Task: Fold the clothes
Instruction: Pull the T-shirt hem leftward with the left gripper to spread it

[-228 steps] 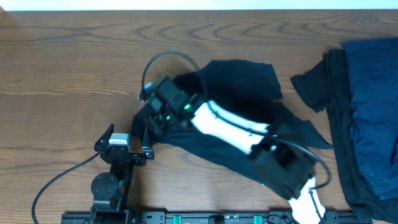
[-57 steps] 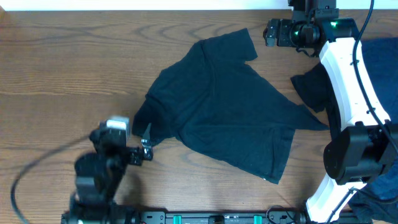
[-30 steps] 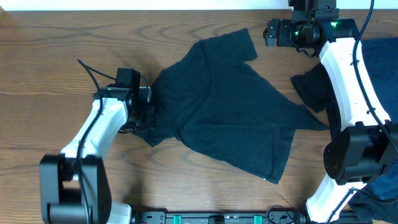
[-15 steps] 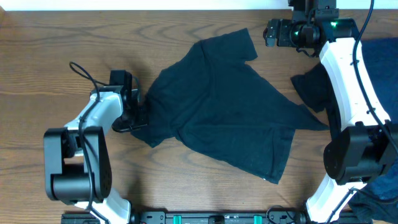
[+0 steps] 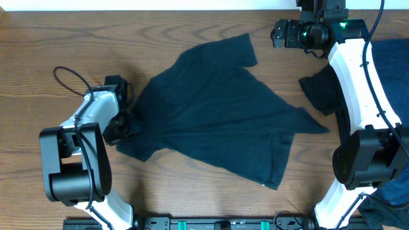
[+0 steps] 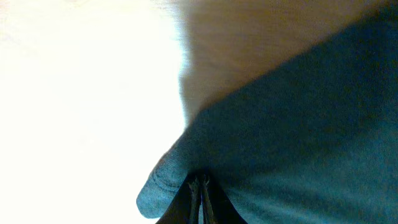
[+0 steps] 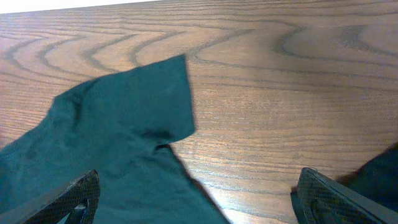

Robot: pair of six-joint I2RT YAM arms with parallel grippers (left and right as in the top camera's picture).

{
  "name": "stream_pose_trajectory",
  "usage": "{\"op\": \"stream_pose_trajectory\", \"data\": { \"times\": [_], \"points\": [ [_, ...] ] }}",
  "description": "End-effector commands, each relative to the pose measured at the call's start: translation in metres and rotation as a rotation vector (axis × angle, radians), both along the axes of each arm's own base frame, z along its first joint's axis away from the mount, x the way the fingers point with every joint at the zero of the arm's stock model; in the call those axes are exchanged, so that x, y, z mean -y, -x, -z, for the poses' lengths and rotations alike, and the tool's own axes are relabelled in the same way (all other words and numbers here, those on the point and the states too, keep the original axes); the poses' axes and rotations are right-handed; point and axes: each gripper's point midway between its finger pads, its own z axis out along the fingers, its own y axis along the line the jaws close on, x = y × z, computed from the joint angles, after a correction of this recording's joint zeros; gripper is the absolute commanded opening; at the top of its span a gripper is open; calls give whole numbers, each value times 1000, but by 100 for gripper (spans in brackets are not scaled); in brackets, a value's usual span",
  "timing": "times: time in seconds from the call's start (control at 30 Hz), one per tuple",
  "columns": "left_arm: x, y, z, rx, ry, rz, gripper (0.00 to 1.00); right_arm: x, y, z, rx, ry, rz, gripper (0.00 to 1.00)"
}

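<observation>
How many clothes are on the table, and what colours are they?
Dark teal: 1, the spread T-shirt
Black: 1, a bunched garment to its right
Blue: 1, the blue garment at the right edge, partly out of view
Total: 3

A brown wood-grain tabletop (image 5: 64, 38) is filling the view, its grain curving in long bands, and a pale strip (image 5: 160, 4) is running along its far edge.
</observation>
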Motion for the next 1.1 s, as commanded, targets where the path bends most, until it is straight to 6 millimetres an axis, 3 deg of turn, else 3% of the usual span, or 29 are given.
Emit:
{"op": "stream_pose_trajectory", "data": {
  "times": [0.0, 0.2, 0.37, 0.47, 0.57, 0.7, 0.73, 0.77, 0.83, 0.87, 0.9, 1.07],
  "points": [
    [-26, 27, 12, -85, -94, -134, 6, 3, -1, 1, -3, 0, 5, 99],
    [-29, 35, 15, -94, -44, -191, 6, 3, -1, 1, -3, 0, 5, 99],
    [-9, 12, 0, 13, 93, -205, 6, 3, -1, 1, -3, 0, 5, 99],
    [7, -16, -31, 158, 205, -170, 6, 3, -1, 1, -3, 0, 5, 99],
    [17, -42, -77, 343, 274, -149, 9, 3, -1, 1, -3, 0, 5, 99],
    [27, -59, -137, 583, 321, -98, 17, 3, -1, 1, -3, 0, 5, 99],
    [27, -59, -147, 616, 314, -91, 24, 3, -1, 1, -3, 0, 5, 99],
    [27, -58, -156, 645, 309, -85, 38, 3, -1, 1, -3, 0, 5, 99],
    [27, -56, -170, 690, 301, -75, 80, 3, -1, 1, -3, 0, 5, 99],
    [28, -55, -174, 704, 299, -72, 94, 3, -1, 1, -3, 0, 5, 99],
    [28, -54, -179, 716, 297, -69, 98, 3, -1, 1, -3, 0, 5, 99],
    [28, -52, -186, 740, 293, -64, 98, 3, -1, 1, -3, 0, 5, 99]
  ]
}}
